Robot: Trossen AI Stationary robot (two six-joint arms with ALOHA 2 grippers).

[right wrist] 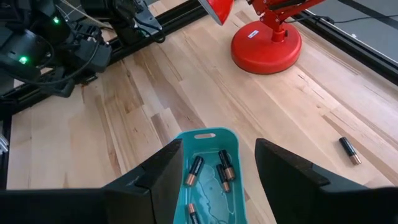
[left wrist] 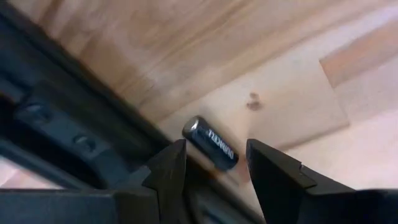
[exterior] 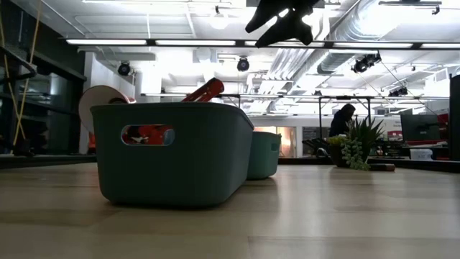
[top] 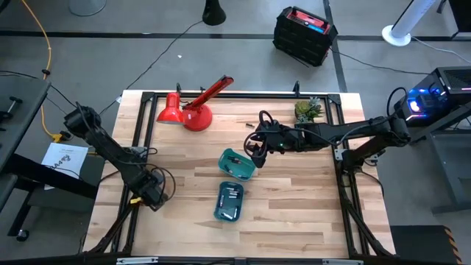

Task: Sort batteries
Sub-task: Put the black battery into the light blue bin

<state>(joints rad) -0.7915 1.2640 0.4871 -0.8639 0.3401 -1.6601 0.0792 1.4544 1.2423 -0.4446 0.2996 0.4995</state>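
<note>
Spanning the whole scene is the wooden table (top: 294,221), with a red lamp (top: 193,112) at its far edge and a small plant (top: 309,110) far right. Sitting near the middle are two teal trays (top: 237,163), both already holding batteries (right wrist: 224,169). The right gripper (right wrist: 214,177) is hovering with its fingers half open and empty over the farther tray, while one stray battery (right wrist: 349,150) is lying on the wood near the lamp base. The left gripper (left wrist: 214,163) is working at the table's left edge, its fingers open on either side of a lone battery (left wrist: 210,143) lying beside the black frame rail (left wrist: 68,118). Judging by this, a pickup is in hand: closing on that battery, then carrying it to a tray.
</note>
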